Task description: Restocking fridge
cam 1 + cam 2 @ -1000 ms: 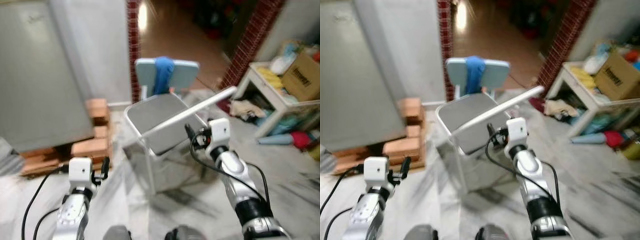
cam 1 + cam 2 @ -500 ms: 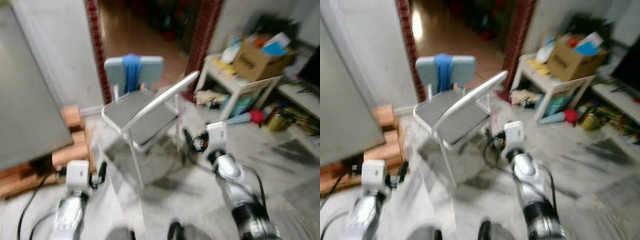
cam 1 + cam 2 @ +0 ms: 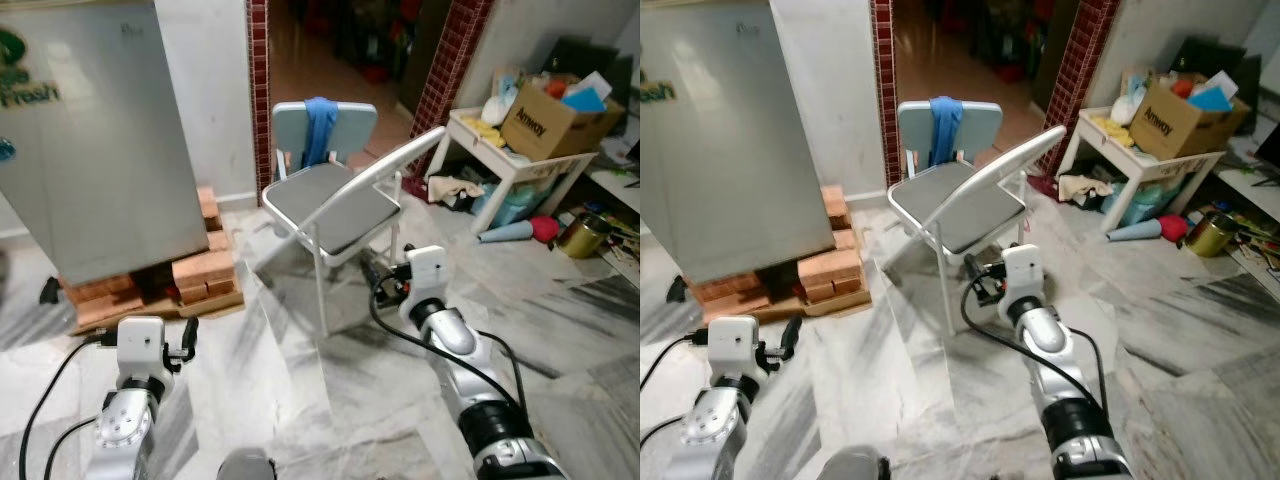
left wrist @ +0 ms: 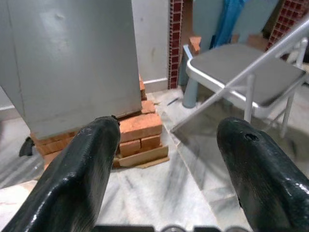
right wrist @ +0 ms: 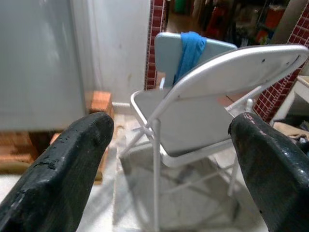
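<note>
The fridge (image 3: 95, 140), a tall grey cabinet with its door closed, fills the upper left of the head view. It stands raised on a stack of bricks (image 3: 190, 275), probably to keep it off the marble floor (image 3: 300, 400). Just right of it, at upper centre, a grey folding chair (image 3: 335, 205) faces away from the robot, with a pale blue chair (image 3: 325, 125) behind it carrying a blue cloth (image 3: 318, 125) over its back, in front of a dark doorway. At the upper right a white table (image 3: 500, 155) holds a cardboard box (image 3: 545, 105) and clutter. No groceries can be seen in either gripper, so restocking seems not yet begun. The left gripper (image 4: 166, 159) is held low at lower left, fingers spread and empty, pointing at the fridge base. The right gripper (image 5: 169, 159) is raised at centre right, fingers spread and empty, pointing at the folding chair.
</note>
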`<state>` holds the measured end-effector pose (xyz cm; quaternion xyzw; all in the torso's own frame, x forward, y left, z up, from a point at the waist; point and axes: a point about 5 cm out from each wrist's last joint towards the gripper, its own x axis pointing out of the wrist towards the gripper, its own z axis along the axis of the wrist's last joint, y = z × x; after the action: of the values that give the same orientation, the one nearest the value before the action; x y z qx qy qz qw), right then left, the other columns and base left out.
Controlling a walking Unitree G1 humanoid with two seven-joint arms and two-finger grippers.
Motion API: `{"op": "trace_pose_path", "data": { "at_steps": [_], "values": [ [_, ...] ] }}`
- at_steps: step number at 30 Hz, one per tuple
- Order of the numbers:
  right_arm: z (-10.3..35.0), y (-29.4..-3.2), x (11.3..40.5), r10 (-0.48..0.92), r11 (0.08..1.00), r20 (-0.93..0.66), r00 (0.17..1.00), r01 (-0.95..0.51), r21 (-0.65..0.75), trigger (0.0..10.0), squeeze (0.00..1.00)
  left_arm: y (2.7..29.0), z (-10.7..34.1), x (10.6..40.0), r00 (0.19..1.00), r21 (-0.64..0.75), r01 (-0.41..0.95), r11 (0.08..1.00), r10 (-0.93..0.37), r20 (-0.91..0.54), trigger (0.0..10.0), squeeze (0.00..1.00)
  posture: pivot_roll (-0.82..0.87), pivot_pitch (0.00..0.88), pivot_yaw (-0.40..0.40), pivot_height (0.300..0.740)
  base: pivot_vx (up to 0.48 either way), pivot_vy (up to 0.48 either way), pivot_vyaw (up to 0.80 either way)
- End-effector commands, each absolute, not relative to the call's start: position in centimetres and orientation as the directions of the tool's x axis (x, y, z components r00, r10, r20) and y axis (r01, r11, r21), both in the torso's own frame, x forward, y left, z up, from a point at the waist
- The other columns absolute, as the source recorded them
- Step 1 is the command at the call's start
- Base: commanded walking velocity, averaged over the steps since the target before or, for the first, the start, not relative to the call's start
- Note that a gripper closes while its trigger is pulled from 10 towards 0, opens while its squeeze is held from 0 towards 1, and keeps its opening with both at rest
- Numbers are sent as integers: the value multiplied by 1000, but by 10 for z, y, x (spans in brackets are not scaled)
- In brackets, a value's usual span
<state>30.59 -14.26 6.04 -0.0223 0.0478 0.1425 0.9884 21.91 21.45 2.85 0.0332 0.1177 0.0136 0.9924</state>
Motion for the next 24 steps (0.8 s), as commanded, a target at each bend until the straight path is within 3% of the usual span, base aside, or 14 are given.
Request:
{"op": "trace_pose_path", "data": {
  "at_steps": [1, 17, 24],
  "values": [
    [59, -153, 306, 247, 966, -114, 962, -253, -42, 10000, 0, 209, 24, 221, 968, 47, 2, 999, 10, -250, 10000, 0, 152, 0, -41, 740, 0, 480, -800],
    [61, -160, 304, 230, 969, -105, 968, -237, -63, 10000, 0, 214, 28, 231, 975, 21, 6, 1000, -1, -221, 10000, 0, 128, 0, -41, 740, 0, 480, -800],
    [59, -161, 299, 223, 971, -109, 969, -231, -66, 10000, 0, 204, 22, 224, 973, -6, 26, 1000, -27, -230, 10000, 0, 120, 0, -43, 740, 0, 44, -800]
  ]
}}
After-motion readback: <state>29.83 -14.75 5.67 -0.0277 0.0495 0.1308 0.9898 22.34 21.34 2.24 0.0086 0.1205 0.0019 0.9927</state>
